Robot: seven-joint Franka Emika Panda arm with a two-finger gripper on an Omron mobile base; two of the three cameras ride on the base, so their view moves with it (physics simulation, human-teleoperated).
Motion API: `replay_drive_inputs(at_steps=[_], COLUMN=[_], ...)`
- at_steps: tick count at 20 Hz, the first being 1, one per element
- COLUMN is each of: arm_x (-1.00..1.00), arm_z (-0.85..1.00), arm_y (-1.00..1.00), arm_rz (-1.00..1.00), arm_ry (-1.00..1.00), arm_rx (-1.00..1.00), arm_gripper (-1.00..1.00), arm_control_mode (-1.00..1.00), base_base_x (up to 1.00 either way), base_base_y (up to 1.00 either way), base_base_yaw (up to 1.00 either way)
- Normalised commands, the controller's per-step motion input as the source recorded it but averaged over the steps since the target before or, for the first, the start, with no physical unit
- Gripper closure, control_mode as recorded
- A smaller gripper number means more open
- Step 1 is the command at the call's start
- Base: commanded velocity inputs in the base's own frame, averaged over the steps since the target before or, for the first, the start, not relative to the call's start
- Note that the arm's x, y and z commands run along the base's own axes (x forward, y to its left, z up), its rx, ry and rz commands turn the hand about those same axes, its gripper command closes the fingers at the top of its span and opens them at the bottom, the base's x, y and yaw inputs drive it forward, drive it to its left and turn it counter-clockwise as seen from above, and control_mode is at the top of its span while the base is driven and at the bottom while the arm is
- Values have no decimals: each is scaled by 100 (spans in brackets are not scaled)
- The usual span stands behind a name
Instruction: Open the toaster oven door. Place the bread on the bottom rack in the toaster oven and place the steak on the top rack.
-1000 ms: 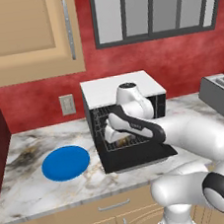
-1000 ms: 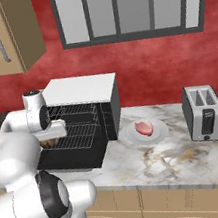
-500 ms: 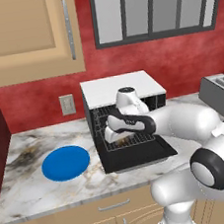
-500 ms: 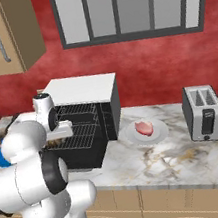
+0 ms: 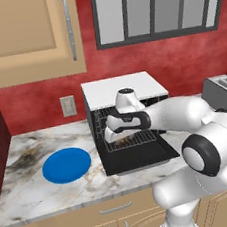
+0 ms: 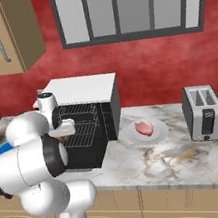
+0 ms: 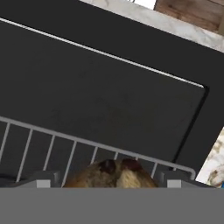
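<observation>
Bread (image 7: 111,174) lies on the bottom rack (image 7: 65,146) of the toaster oven (image 5: 123,112), a brown loaf seen in the hand view just ahead of the two fingertips and between them. The jaws (image 5: 109,134) stand wide, apart from the loaf on both sides as far as that view shows, so the bread looks released and not held. The toaster oven door (image 5: 138,157) hangs fully down, flat over the front of the desk (image 5: 29,186), its dark inner panel stretching away beyond the rack's front wire.

The steak (image 6: 143,127) sits on a white plate (image 6: 158,133) on the desk, to the right of the oven and between it and the silver slot toaster (image 6: 204,112), well apart from the jaws. That is the relation the coming move likely turns on: the arm must back straight out over the lowered door, then swing right across the oven's front to reach it. The empty blue plate (image 5: 66,165) lies on the oven's other side.
</observation>
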Motion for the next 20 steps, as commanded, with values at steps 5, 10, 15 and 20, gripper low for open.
replay_drive_inputs(at_steps=[5,10,15,20], arm_x=[25,0,0,-1], arm_z=[-12,-9,0,6], arm_y=[-5,-18,-4,8], arm_rz=[0,0,0,-2], arm_ry=[0,0,0,-4], arm_rx=[0,0,0,0], arm_gripper=[100,-100,-100,-100], arm_control_mode=[-100,-100,-100,-100], base_base_x=[0,0,0,0], base_base_y=[0,0,0,0], base_base_yaw=[0,0,0,0])
